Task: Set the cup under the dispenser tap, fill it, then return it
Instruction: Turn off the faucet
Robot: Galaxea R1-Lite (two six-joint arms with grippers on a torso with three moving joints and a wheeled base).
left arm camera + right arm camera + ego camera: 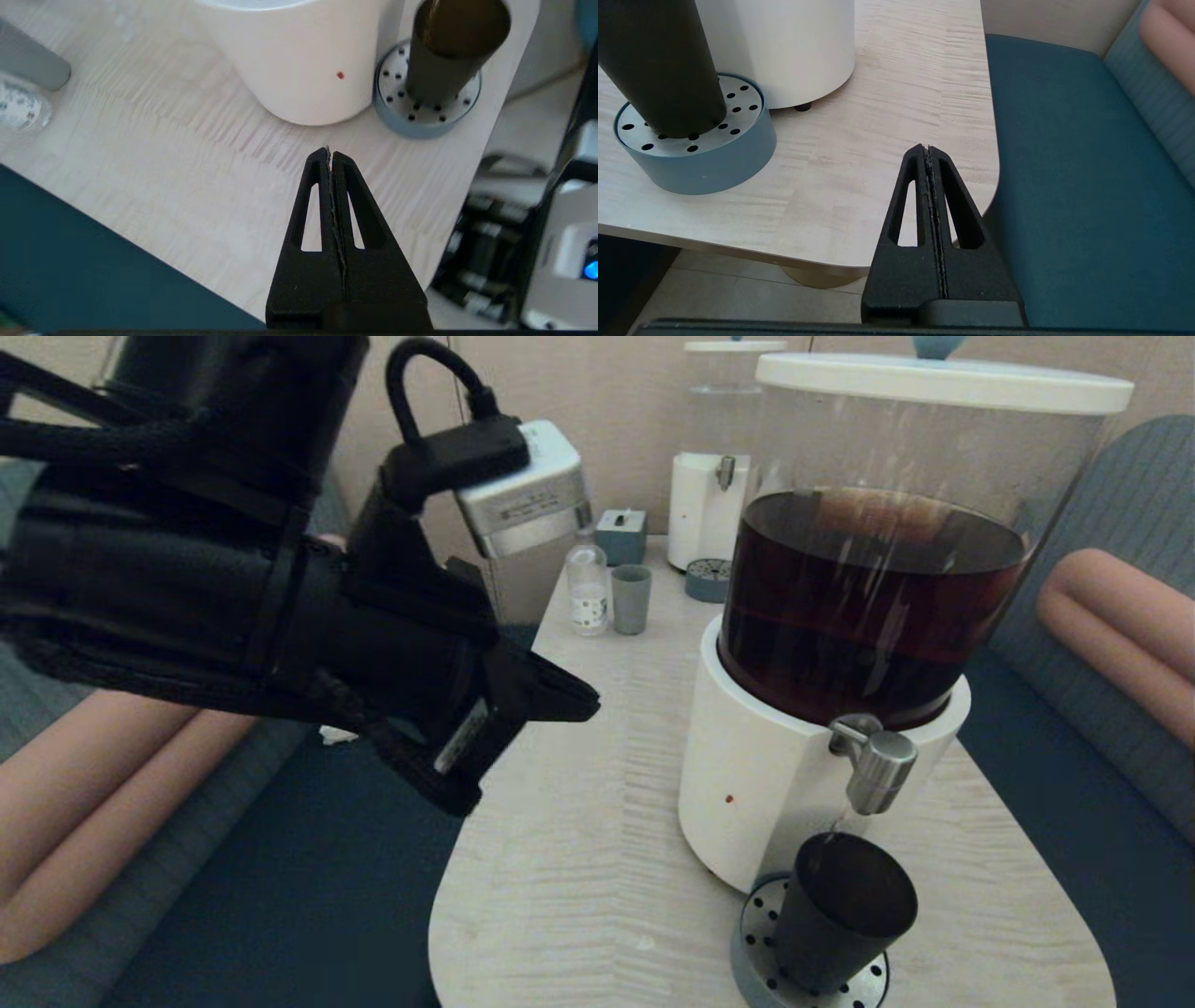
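The matte black cup (pixel 836 915) stands on the round perforated drip tray (pixel 761 963), right below the brushed-steel tap (pixel 875 765) of the big dispenser (pixel 845 616) holding dark brown liquid. A thin thread of liquid seems to hang from the tap into the cup. My left gripper (pixel 583 695) is raised over the table's left part, shut and empty, well to the left of the dispenser. In the left wrist view the gripper (pixel 330 151) points at the dispenser's white base (pixel 303 60), with the cup (pixel 448 51) beyond. My right gripper (pixel 928 148) is shut and empty over the table's near right corner, off to the side of the cup (pixel 658 70).
A grey-green cup (pixel 631 599) and a small clear bottle (pixel 587 588) stand at the back of the light wooden table (pixel 579 859). A smaller clear-liquid dispenser (pixel 714 467) and a small grey box (pixel 621 535) sit behind. Blue bench seats (pixel 1083 186) flank the table.
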